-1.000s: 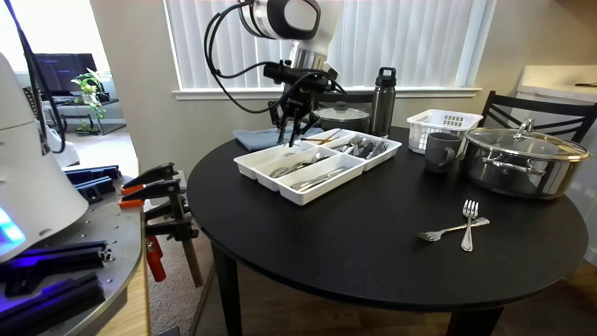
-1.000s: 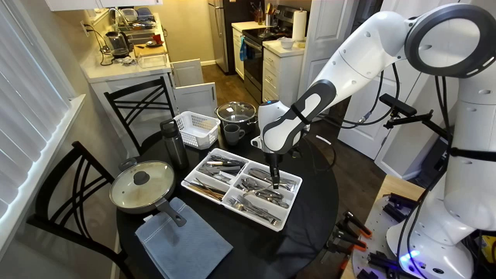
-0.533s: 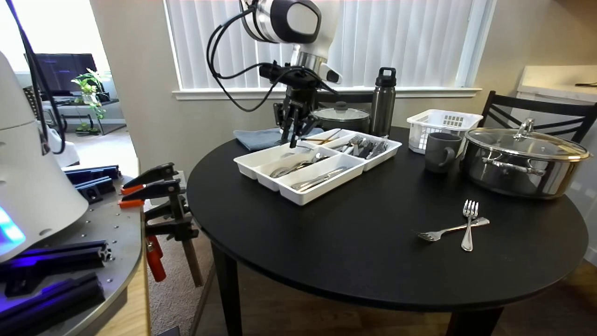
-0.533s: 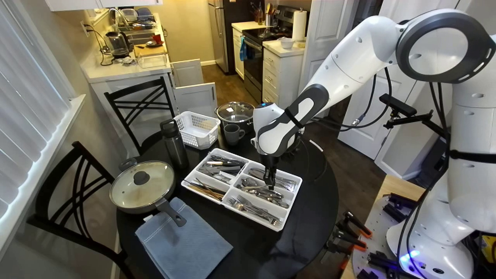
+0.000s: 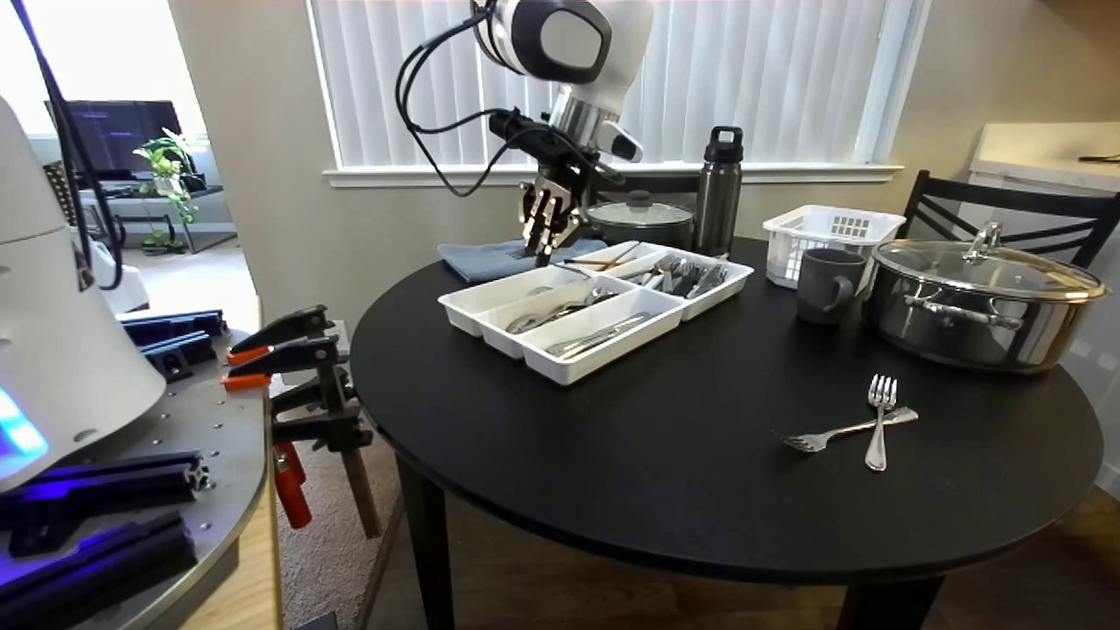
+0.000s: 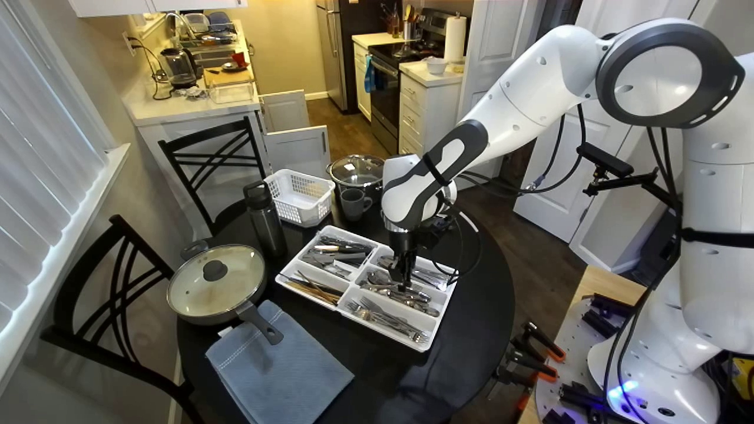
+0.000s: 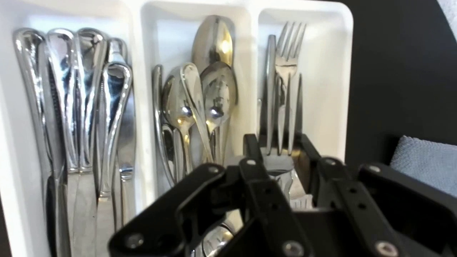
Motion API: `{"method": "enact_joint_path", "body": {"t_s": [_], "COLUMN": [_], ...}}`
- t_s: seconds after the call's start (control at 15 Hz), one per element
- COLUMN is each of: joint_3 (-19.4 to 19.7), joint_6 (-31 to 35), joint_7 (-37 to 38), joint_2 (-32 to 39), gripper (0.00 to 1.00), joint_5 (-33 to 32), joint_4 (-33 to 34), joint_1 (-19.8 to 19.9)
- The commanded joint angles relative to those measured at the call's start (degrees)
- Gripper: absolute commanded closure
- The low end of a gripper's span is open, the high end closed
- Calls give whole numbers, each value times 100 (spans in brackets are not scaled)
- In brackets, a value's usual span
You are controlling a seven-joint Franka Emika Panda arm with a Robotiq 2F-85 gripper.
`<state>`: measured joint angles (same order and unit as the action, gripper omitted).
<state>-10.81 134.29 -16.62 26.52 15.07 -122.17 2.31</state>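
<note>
The end effector (image 7: 280, 141) is black, the tray (image 7: 328, 71) white, the forks (image 7: 286, 67) and spoons (image 7: 218, 93) silvery, the table (image 5: 665, 446) black, and the cloth (image 6: 283, 359) blue with pale dashes.

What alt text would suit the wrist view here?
A black gripper holding a fork over other forks in the right-hand compartment of a white cutlery tray. Spoons lie in the middle compartment, table knives in the left one. A blue cloth shows at the picture's right edge.

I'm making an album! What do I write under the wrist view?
Gripper holding a fork above the other forks, with spoons and knives in other parts of the white tray.
</note>
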Motion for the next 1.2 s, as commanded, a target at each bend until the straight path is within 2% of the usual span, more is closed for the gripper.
{"method": "enact_joint_path", "body": {"t_s": [0.0,0.13,0.47,1.07,1.13], "joint_3": [-302,-420,-198,-38,-14], "joint_6": [-51,-80,-136,-209,-245], "joint_7": [-484,-671,-57,49,68], "joint_2": [-366,-562,-648,-500,-487], "gripper": [93,93,93,93,47], "joint_5": [565,787,499,316,244], "joint_4": [-196,-298,-327,-323,-304], "joint_1": [126,108,-224,-382,-396]}}
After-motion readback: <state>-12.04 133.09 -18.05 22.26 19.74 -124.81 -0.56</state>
